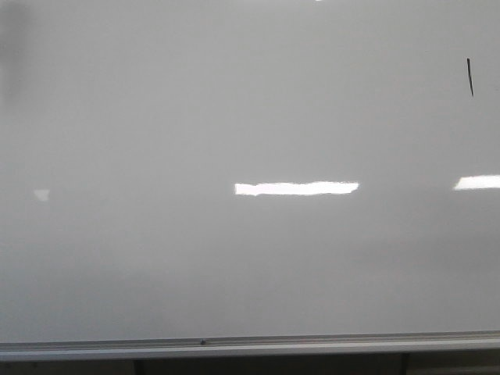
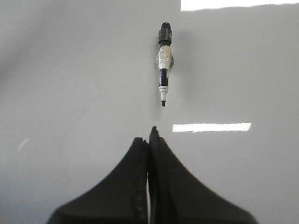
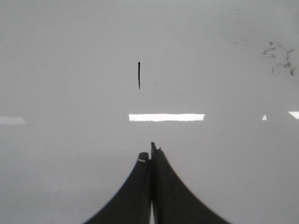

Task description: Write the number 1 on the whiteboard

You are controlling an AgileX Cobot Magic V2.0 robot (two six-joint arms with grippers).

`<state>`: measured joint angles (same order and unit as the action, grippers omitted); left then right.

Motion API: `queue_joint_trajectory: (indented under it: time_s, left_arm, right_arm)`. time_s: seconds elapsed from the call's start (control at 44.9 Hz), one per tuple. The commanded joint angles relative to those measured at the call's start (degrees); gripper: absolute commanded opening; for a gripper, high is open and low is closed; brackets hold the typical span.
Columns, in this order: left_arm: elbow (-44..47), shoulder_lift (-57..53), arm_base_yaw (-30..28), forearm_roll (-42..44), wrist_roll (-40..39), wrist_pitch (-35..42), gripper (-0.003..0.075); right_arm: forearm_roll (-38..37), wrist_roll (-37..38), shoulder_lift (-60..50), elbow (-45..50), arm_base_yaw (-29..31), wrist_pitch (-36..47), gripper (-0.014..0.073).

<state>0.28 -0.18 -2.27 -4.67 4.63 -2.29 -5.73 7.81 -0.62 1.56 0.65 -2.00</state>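
Marker (image 2: 163, 70) left wrist only; number 1 (image 1: 470, 77) elsewhere

A black-capped marker (image 2: 163, 70) and faint grey smudges (image 3: 279, 58).

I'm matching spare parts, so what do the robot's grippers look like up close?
Both match: the left gripper and the right gripper each have two matt black fingers, broad at the base, curving inward to narrow tips. No cables show.

A black stroke, seemingly the number 1 (image 1: 470, 77), stands on the whiteboard (image 1: 234, 117).
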Motion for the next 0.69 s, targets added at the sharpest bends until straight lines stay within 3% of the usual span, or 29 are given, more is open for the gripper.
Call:
queue_joint_trajectory:
  time_s: [0.0, 0.668]
  left_arm:
    - [1.31, -1.06, 0.41, -0.24, -0.12, 4.8, -0.002]
    - [1.31, -1.06, 0.41, -0.24, -0.12, 4.8, -0.002]
  right_arm:
    - [-0.09, -0.32, -0.94, 0.05, 0.39, 5.85, -0.0067]
    - [5.06, -6.62, -0.94, 0.05, 0.39, 4.94, -0.0067]
